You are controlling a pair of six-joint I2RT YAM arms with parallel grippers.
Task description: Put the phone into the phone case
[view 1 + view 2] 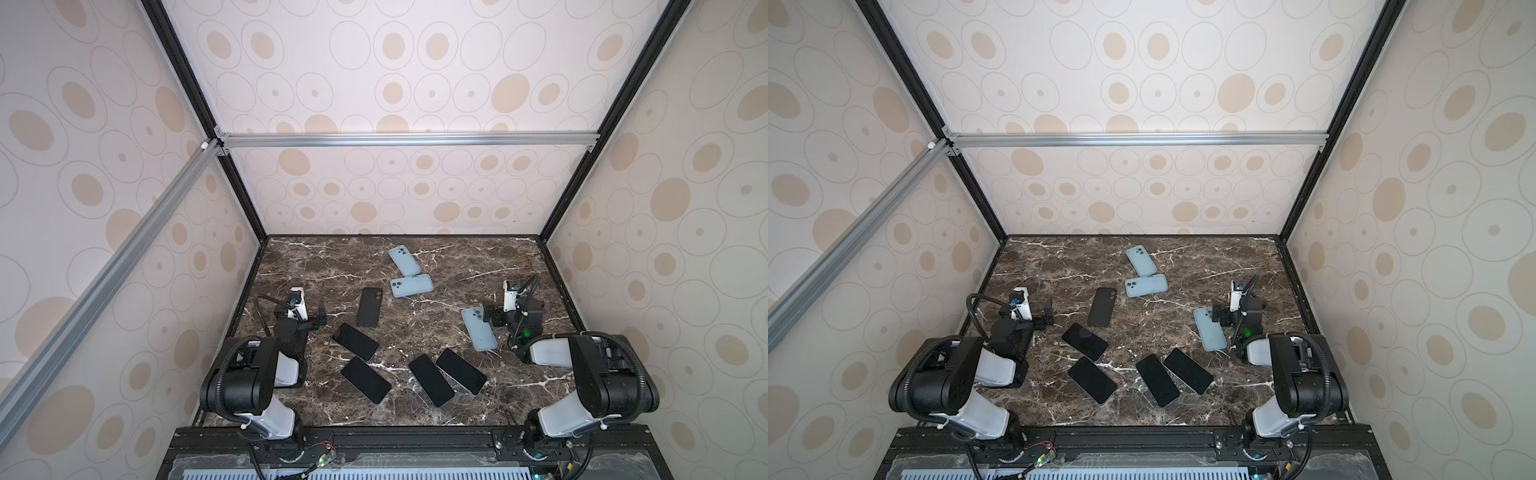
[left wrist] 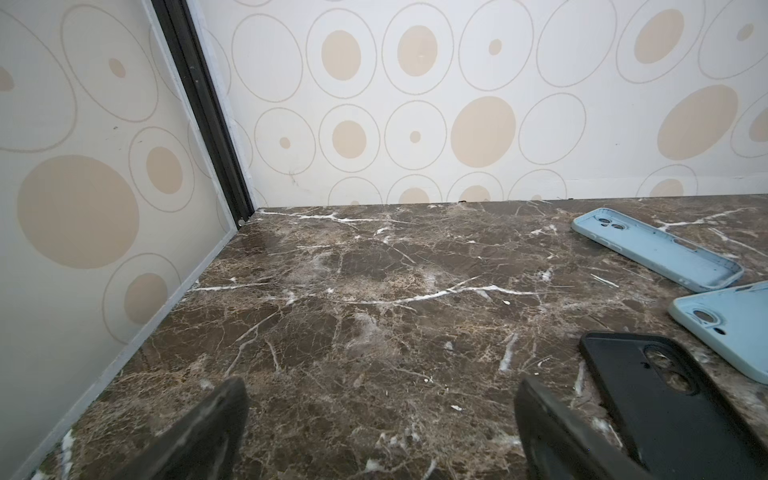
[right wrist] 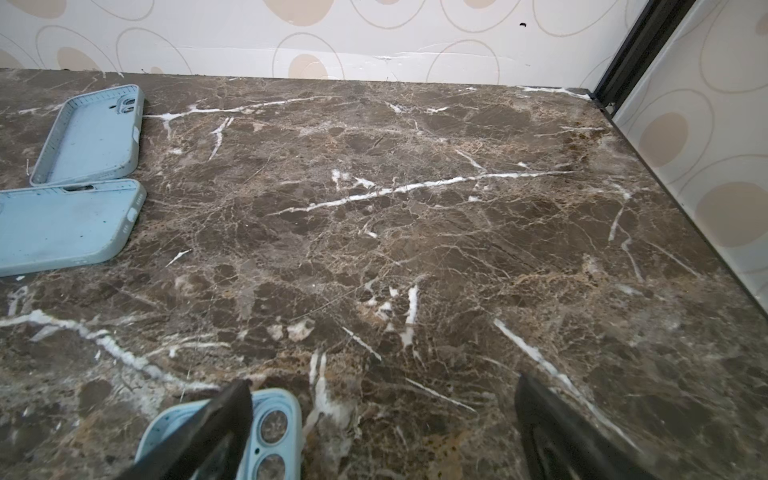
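Several black phones lie screen-up at the front of the marble table [image 1: 415,415], the nearest to my left gripper being the phone [image 1: 355,341]. An empty black phone case [image 1: 369,307] [image 2: 665,399] lies just right of my left gripper [image 1: 321,319] [image 2: 381,386], which is open and empty over bare marble. Three light-blue cases lie further back and right. My right gripper [image 1: 489,316] [image 3: 382,386] is open, with one finger over the camera end of the nearest blue case [image 1: 478,329] [image 3: 274,428] and nothing held.
Two blue cases [image 1: 404,261] [image 1: 411,286] touch each other near the back middle. Three more phones [image 1: 365,380] [image 1: 431,385] [image 1: 460,370] lie at the front. Patterned walls with black frame posts close the table on three sides.
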